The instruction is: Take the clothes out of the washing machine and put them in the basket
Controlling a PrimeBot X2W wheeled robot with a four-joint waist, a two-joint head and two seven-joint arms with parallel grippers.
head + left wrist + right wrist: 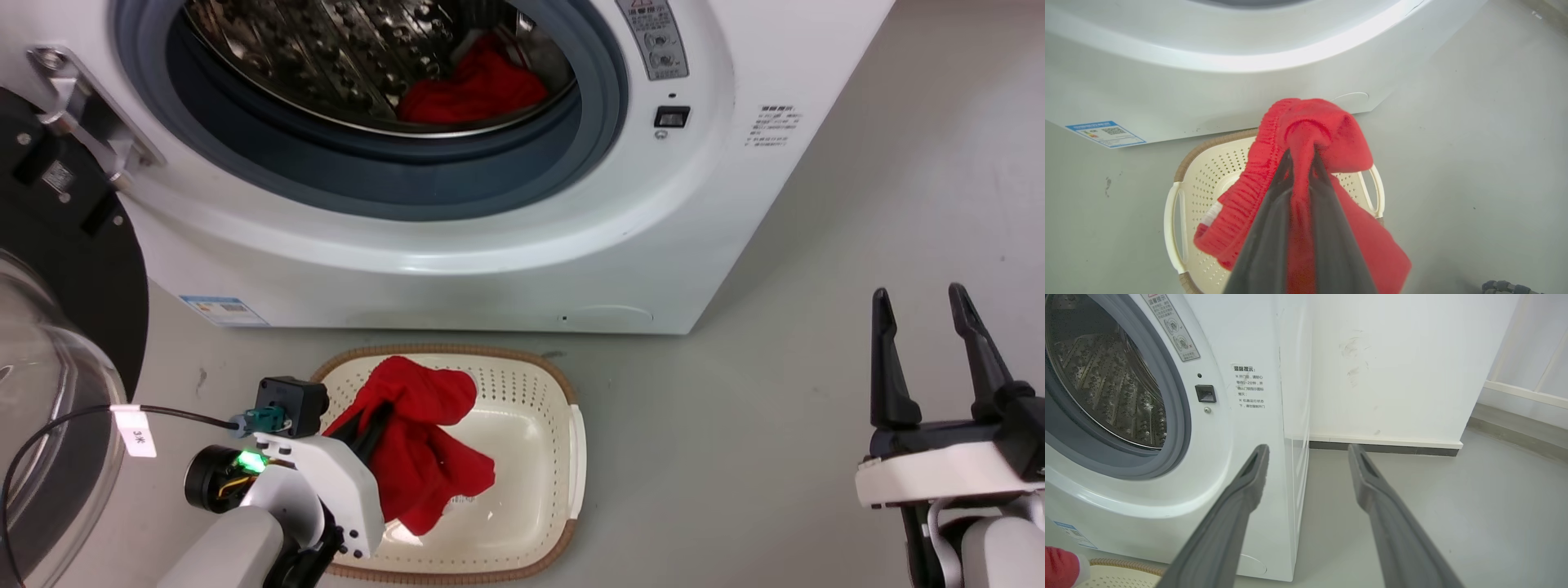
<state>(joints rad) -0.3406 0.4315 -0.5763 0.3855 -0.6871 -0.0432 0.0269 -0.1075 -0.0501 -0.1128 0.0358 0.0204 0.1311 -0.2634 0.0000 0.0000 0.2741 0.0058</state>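
I have the left gripper (1300,159) pinched on the clothes (1327,130), directly above the basket (1204,167), fabric hanging down into it (a second red garment (478,86) lies in the washing machine (457,253)); my right gripper (927,302) is spread wide, empty.

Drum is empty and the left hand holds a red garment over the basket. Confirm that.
Not empty: the head view shows a second garment in the drum. The left hand does hold a red garment over the basket.

Red clothes (424,457), cream basket (531,392) w/ brown rim, white washing machine (490,269).
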